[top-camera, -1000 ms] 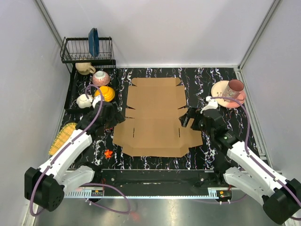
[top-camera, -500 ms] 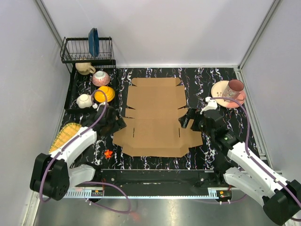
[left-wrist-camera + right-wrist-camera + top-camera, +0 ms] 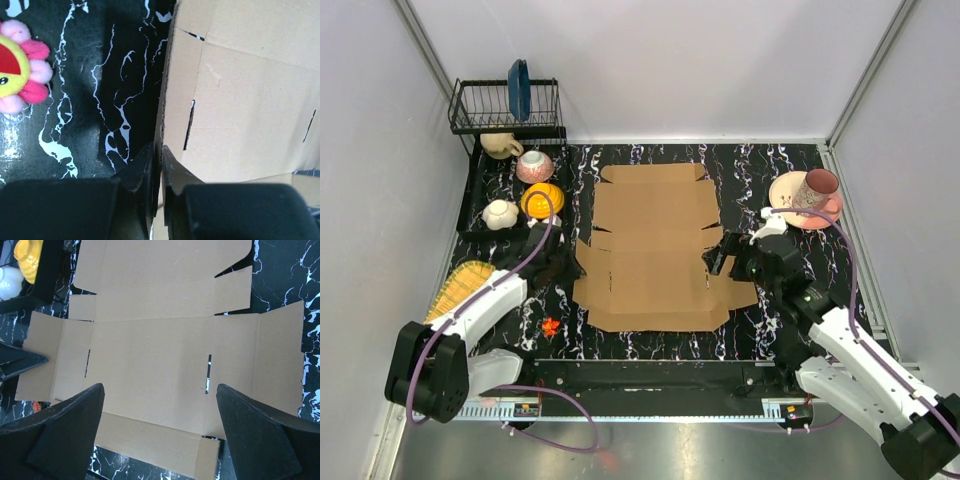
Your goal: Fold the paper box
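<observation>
**Box lies flat; only the first flap is gripped**

The tabletop (image 3: 650, 345) carries the paper box (image 3: 650, 250) at its middle, between the two arms, spread out as one brown die-cut sheet. Its large panels all lie flat. None stands upright, no wall is formed, and no tab sits in a slit. On that showing the folding is at its very start and nearly all of it is left: raising the side walls, turning in the flaps, and bringing the far panel over as a lid.

The right end effector (image 3: 159, 390) hangs above the right half of the sheet with its jaws spread wide. It holds nothing and, as far as its own camera shows, touches nothing.

The left end effector (image 3: 159, 159) is at the sheet's left edge, low against the tabletop. Its fingertips (image 3: 142, 167) are drawn close together with the thin edge of the left side flap between them, so it appears clamped on the cardboard. From above, that flap looks narrower than its partner on the right, so it may be tipped up a little, though the angle cannot be read surely.

The slits beside the side creases are open and unused, so the locking steps are all to come.
</observation>
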Controlling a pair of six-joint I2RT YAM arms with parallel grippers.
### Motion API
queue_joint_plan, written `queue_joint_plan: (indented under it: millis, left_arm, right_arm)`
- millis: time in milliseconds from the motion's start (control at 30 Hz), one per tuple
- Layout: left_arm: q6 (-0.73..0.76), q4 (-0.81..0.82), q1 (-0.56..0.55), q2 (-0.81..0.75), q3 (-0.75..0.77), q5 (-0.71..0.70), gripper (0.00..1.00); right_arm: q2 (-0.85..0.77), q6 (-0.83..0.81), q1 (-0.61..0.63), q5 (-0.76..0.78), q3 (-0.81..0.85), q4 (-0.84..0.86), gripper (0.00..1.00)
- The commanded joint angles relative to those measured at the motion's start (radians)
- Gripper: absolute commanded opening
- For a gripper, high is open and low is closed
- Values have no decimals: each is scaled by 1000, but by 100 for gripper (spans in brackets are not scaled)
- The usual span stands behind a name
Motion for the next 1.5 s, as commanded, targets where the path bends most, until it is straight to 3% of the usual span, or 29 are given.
queue_joint_plan:
  millis: [0,200,300,500,600,767,933,1000,1100,1200,1333,1400,1467]
  left_arm:
    - [56,26,0,-28,63,63,3]
    - [124,24,-11,-95,147,131,0]
    - [170,29,-33,-135,262,165,0]
    - [253,-48,-114,-77,676,273,0]
    - [250,-47,-120,-37,802,398,0]
    - [165,25,-122,32,927,666,0]
    - [-74,200,-125,104,982,910,0]
    - [-143,274,-128,113,994,941,0]
    - [-133,259,-123,119,1032,965,0]
    - [-6,52,-103,158,1109,918,1]
    - [87,-79,-45,213,1060,848,4]
    - [146,-131,-8,233,1002,809,29]
    - [182,-210,18,282,976,714,43]
  right_arm:
    - [-37,-19,0,-20,105,-57,99]
    - [-71,-64,0,29,258,-188,100]
    - [-88,-90,-1,73,364,-257,100]
    - [-116,-137,0,139,570,-379,100]
    - [-134,-163,0,176,655,-432,100]
    - [-172,-183,0,207,757,-502,100]
    - [-211,-177,0,219,781,-545,100]
    - [-220,-173,0,216,785,-553,100]
    - [-229,-170,0,216,789,-562,100]
    - [-229,-173,0,216,794,-571,100]
    - [-234,-179,-1,213,791,-580,100]
    - [-237,-183,0,213,779,-585,100]
    - [-241,-189,0,219,769,-590,100]
